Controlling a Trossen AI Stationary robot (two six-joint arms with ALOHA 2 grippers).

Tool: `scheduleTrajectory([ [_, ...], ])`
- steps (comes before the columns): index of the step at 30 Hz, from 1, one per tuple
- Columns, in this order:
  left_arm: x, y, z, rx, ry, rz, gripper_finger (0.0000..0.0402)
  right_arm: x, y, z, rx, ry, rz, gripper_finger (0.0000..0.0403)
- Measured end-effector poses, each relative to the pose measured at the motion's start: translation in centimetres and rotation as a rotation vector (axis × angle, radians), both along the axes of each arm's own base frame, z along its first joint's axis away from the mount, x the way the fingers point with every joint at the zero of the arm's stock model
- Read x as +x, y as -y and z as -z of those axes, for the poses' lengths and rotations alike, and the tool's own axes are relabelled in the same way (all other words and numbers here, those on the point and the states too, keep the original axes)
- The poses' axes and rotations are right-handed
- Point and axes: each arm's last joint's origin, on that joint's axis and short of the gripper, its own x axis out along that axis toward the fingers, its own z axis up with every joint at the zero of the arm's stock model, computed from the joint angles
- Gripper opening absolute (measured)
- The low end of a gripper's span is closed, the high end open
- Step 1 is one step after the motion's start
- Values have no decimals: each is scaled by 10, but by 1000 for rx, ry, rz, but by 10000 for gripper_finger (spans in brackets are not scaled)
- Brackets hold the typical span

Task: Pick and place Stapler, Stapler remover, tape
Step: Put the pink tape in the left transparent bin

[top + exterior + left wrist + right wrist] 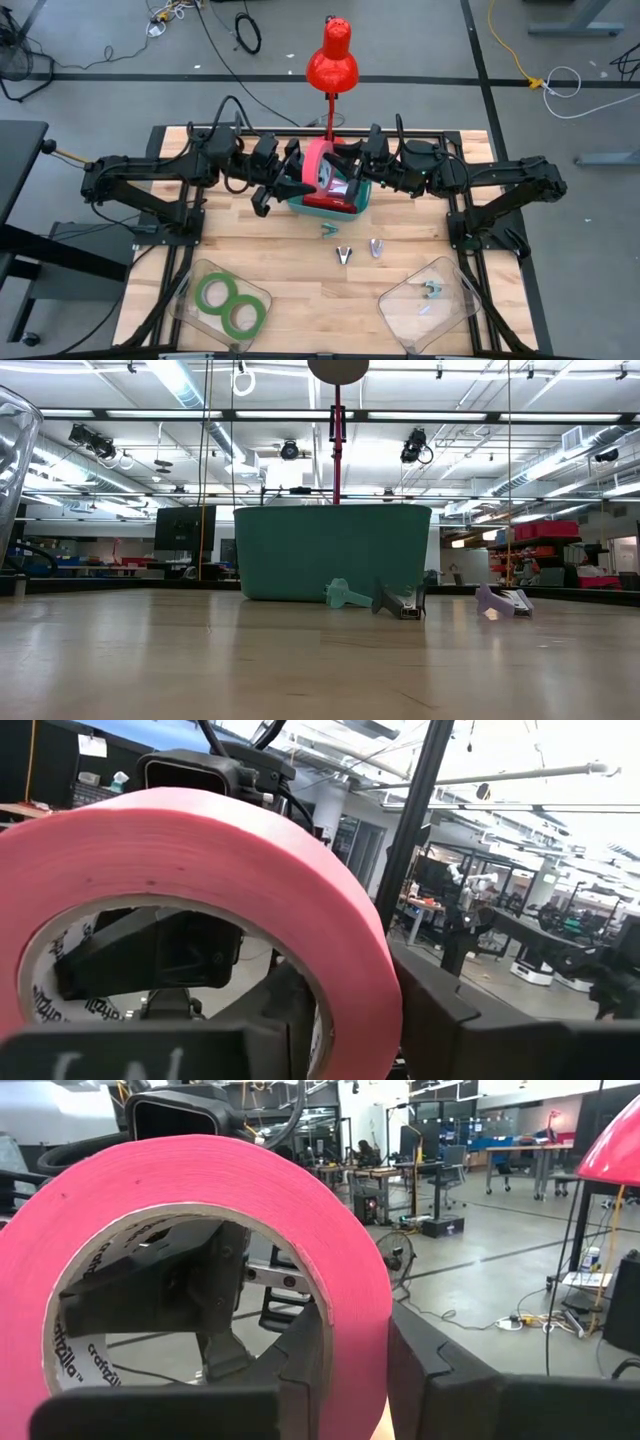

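Pink tape roll point(318, 160) held above teal bin point(350, 205), right arm's fingers grasping it, left arm's fingers around its rim.

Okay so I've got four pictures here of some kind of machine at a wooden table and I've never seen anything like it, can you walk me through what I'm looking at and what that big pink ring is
It is a robot with two dark arms, each ending in a two-finger gripper. One picture looks straight down on the table, one looks level across the tabletop, and two come from small cameras on the arms' wrists.

The left gripper and right gripper meet above a teal bin. Between them is the pink tape roll; it fills both wrist pictures. The right gripper is closed on it, and the left one is at it too, as in a hand-over; I cannot tell whether the left has gripped.

On the table lie a teal staple remover and two small silvery ones. One clear tray holds two green tape rolls; another clear tray holds a small item. A red lamp stands behind.
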Motion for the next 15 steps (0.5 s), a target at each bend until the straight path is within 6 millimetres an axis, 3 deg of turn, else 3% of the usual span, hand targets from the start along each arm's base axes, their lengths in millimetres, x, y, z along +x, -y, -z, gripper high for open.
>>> scheduleTrajectory([
  [7, 0, 0, 0, -3, -3, 2, 113, 0, 0, 0, 0, -1, 0, 70],
  [15, 0, 0, 0, 8, 2, 1, 112, -1, 0, 0, 5, 2, 4, 121],
])
